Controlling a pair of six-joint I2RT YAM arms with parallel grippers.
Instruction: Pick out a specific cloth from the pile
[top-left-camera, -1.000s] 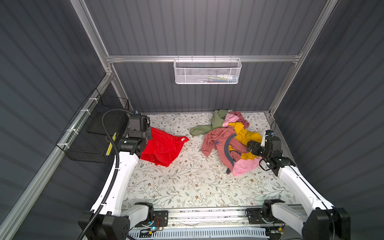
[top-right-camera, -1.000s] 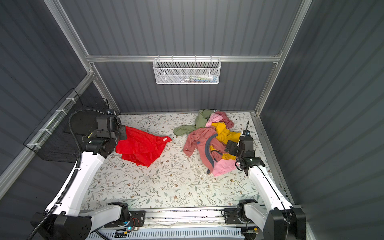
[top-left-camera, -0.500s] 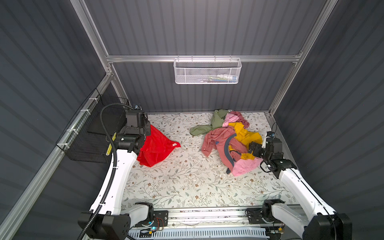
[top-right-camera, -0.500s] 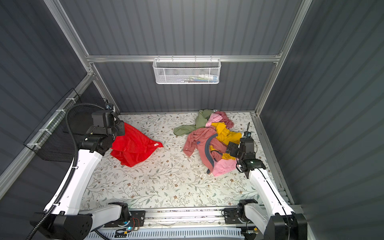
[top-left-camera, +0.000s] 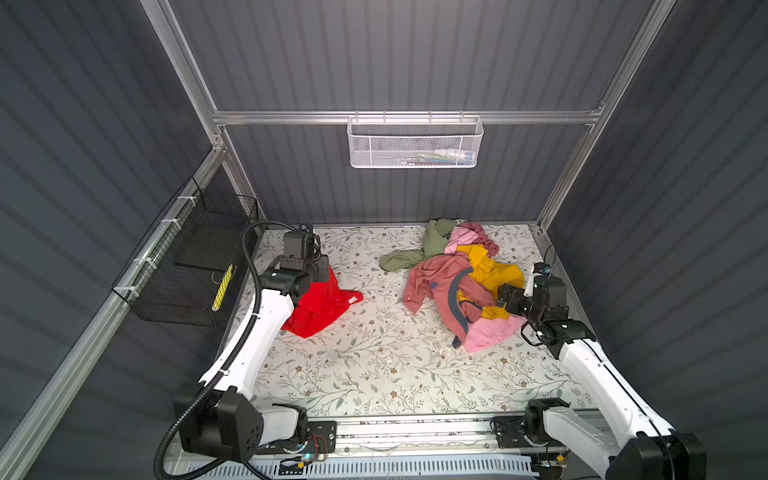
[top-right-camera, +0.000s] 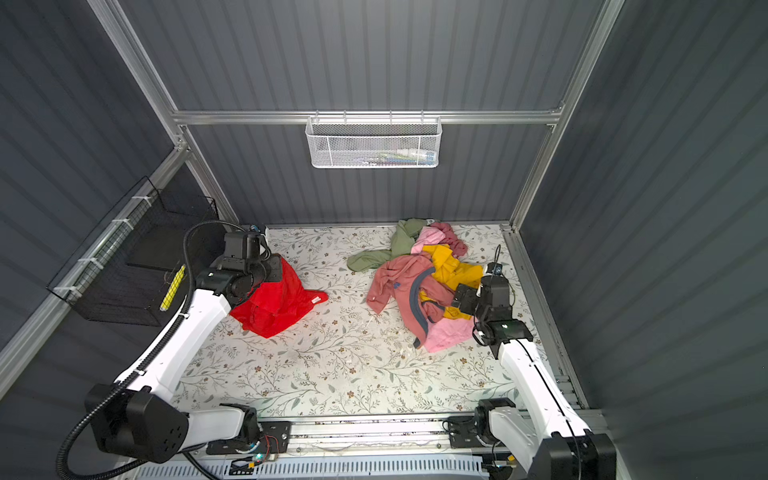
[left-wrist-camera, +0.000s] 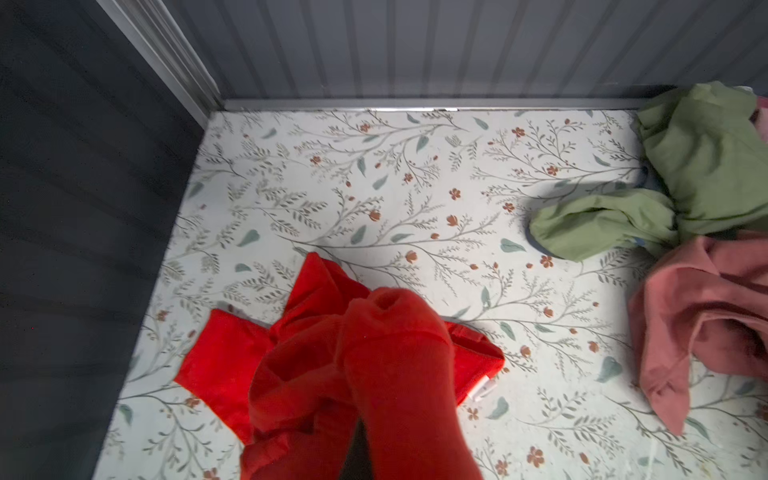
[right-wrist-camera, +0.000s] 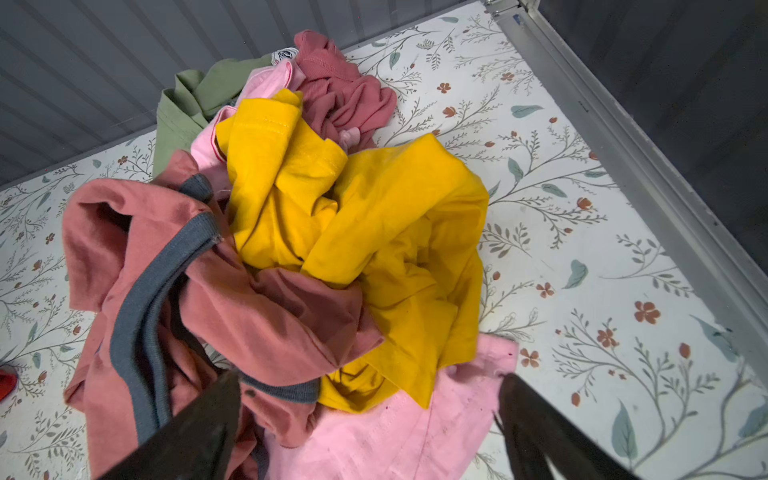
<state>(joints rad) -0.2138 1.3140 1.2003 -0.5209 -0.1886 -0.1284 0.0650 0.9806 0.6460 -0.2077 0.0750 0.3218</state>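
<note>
The cloth (top-left-camera: 322, 307) (top-right-camera: 276, 309), bright red and thin, hangs bunched from my left gripper (top-left-camera: 322, 276) (top-right-camera: 276, 268) at the table's left side, its lower folds resting on the table. The gripper is shut on it. In the left wrist view the red cloth (left-wrist-camera: 332, 365) drapes over the jaws and hides them. The pile (top-left-camera: 453, 282) (top-right-camera: 419, 286) (right-wrist-camera: 332, 232) lies at the back right: dusty pink with grey-blue trim, yellow, light pink and olive green. My right gripper (top-left-camera: 505, 301) (top-right-camera: 461, 301) (right-wrist-camera: 370, 380) stands open at the pile's near right edge, its fingers astride the light pink cloth.
A black wire basket (top-left-camera: 191, 266) hangs on the left wall close to my left arm. A white mesh basket (top-left-camera: 415, 143) hangs on the back wall. The floral table (top-left-camera: 374, 365) is bordered by a metal rail (right-wrist-camera: 648, 174) just right of the pile.
My left gripper has moved down and rightward with the red cloth, which has gone from spread out to a bunched hanging heap. The right gripper has barely moved.
</note>
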